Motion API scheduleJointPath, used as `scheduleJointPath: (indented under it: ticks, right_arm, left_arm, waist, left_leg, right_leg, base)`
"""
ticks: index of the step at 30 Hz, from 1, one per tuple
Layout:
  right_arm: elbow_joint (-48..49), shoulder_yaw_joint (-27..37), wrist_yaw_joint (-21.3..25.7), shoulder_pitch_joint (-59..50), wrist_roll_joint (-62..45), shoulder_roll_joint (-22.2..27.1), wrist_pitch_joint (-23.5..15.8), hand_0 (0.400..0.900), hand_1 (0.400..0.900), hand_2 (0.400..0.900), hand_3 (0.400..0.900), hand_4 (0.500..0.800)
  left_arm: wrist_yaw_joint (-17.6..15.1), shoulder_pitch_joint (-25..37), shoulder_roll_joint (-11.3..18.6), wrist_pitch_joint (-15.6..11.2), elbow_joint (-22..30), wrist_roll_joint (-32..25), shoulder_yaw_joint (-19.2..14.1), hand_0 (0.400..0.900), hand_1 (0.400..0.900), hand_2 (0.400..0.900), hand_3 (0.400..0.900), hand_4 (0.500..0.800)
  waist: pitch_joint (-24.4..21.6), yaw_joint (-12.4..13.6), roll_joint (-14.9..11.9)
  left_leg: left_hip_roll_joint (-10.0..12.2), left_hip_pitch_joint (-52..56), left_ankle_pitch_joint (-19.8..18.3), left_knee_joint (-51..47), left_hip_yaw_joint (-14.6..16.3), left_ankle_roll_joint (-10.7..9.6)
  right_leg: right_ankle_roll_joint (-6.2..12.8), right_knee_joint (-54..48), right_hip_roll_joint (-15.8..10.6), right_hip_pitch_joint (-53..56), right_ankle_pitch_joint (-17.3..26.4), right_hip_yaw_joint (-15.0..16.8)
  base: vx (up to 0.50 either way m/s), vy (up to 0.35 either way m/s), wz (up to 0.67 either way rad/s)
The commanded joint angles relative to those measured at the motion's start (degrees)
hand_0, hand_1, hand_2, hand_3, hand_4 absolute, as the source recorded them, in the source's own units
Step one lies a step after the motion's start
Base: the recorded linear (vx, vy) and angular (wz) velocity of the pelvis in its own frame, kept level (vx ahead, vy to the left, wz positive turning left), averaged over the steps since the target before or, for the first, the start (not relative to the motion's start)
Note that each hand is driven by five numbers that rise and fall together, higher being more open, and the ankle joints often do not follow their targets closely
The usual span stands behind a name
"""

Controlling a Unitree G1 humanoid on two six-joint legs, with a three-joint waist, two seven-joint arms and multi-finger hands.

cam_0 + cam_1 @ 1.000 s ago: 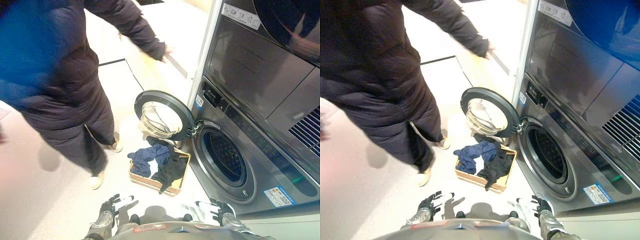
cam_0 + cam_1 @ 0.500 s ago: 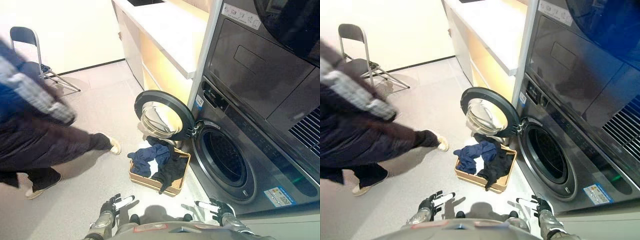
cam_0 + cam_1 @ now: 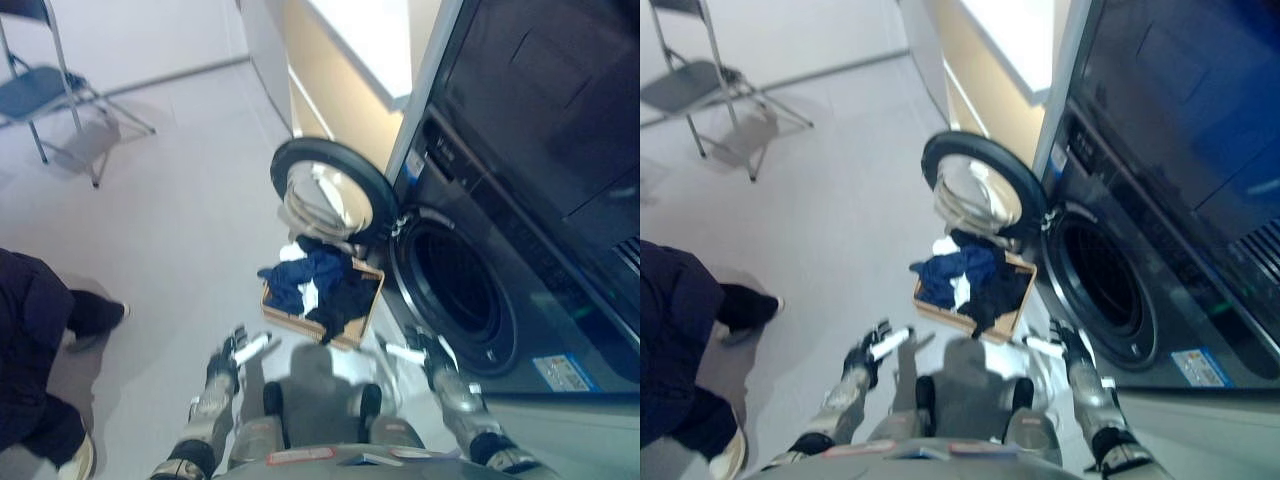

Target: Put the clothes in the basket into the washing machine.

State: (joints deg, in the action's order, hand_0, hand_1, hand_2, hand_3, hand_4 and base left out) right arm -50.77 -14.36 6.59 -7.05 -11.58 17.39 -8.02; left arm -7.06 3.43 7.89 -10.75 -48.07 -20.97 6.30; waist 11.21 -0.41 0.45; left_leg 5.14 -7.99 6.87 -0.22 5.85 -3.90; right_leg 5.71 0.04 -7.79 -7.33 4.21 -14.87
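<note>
Dark blue and black clothes lie heaped in the wooden basket, which sits on the floor just beside the washing machine, under its swung-open round door. The drum opening is dark and I cannot tell what is inside. Both arms have come further up into sight than half a second ago. The left hand hangs near the basket's near-left corner with fingers loosely spread, holding nothing; the right hand hovers by the lower rim of the drum opening, fingers relaxed and empty too. The whole view has tipped, so the folding chair now sits at the top left. The person has backed off to the left edge, well apart from the basket.
</note>
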Motion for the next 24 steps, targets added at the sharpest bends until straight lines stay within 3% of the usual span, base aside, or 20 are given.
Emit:
scheduleJointPath:
  ticks: [1, 7, 10, 11, 16, 18, 24]
  right_arm:
    - [7.16, -2.66, 1.11, -10.0, 3.9, 2.08, -4.48, 0.9, 0.9, 0.9, 0.9, 0.8]
    - [8.89, -8.97, 3.97, -24.76, 12.0, 7.71, -4.09, 0.9, 0.9, 0.9, 0.9, 0.8]
    - [5.01, -10.34, 6.32, -33.34, 15.42, 10.73, -3.79, 0.9, 0.9, 0.9, 0.9, 0.8]
    - [0.17, -10.84, 7.45, -39.09, 16.32, 13.8, -3.45, 0.9, 0.9, 0.9, 0.9, 0.8]
    - [-7.15, -13.14, 10.21, -46.56, 18.89, 17.92, -3.28, 0.9, 0.9, 0.9, 0.9, 0.8]
    - [-12.73, -14.6, 11.2, -50.7, 20.1, 20.17, -2.67, 0.9, 0.9, 0.9, 0.9, 0.8]
    - [-23.13, -16.38, 14.74, -58.66, 21.64, 24.35, -0.32, 0.9, 0.9, 0.9, 0.9, 0.8]
  left_arm:
    - [-2.46, 5.38, 4.26, -6.35, 7.84, -3.47, 1.09, 0.9, 0.9, 0.9, 0.9, 0.8]
    - [-6.5, 11.42, 6.84, -8.48, 23.67, -1.63, 3.93, 0.9, 0.9, 0.9, 0.9, 0.8]
    - [-8.29, 13.44, 7.38, -9.31, 30.25, -0.56, 4.78, 0.9, 0.9, 0.9, 0.9, 0.8]
    - [-9.19, 14.53, 8.01, -10.26, 34.02, -0.09, 5.24, 0.9, 0.9, 0.9, 0.9, 0.8]
    - [-11.98, 18.46, 9.47, -12.1, 38.52, 0.87, 5.47, 0.9, 0.9, 0.9, 0.9, 0.8]
    - [-13.5, 20.39, 10.37, -12.51, 41.28, 1.32, 5.93, 0.9, 0.9, 0.9, 0.9, 0.8]
    - [-16.53, 22.33, 12.07, -14.0, 48.76, 0.42, 8.19, 0.9, 0.9, 0.9, 0.9, 0.8]
  waist:
    - [6.86, 1.34, -4.02]
    - [12.44, 4.17, -4.45]
    - [14.45, 6.15, -3.89]
    - [15.29, 7.58, -3.44]
    - [15.21, 8.91, -2.6]
    - [14.84, 9.67, -1.93]
    - [14.42, 11.76, 0.58]
  left_leg:
    - [0.04, -5.9, -6.52, 9.53, -1.65, -1.4]
    - [0.12, -21.85, -5.98, 16.36, -5.32, -1.3]
    - [-0.23, -30.67, -6.97, 21.34, -6.73, -1.16]
    - [-0.7, -36.28, -7.34, 24.06, -7.72, -0.84]
    - [-2.04, -48.45, -9.16, 31.62, -9.62, -0.31]
    - [-2.74, -53.19, -12.88, 36.79, -10.55, -0.17]
    - [-5.39, -67.84, -16.91, 50.9, -11.51, 1.27]
  right_leg:
    - [3.56, 7.21, -4.44, -6.42, 0.19, -0.01]
    - [2.84, 16.62, -5.8, -22.24, -1.19, -1.5]
    - [2.64, 22.07, -6.47, -30.39, -2.53, -1.69]
    - [2.64, 25.98, -7.36, -35.98, -3.46, -1.9]
    - [2.38, 35.87, -9.61, -48.32, -6.8, -0.67]
    - [2.85, 42.29, -10.45, -53.13, -10.74, 0.22]
    - [0.71, 57.33, -14.29, -68.82, -16.14, 3.75]
  base:
    - [-0.19, -0.046, 0.25]
    - [-0.23, -0.06, 0.38]
    - [-0.24, -0.046, 0.36]
    - [-0.18, -0.013, 0.27]
    - [-0.12, -0.005, 0.26]
    - [0.02, -0.011, 0.23]
    - [-0.04, 0.013, 0.12]
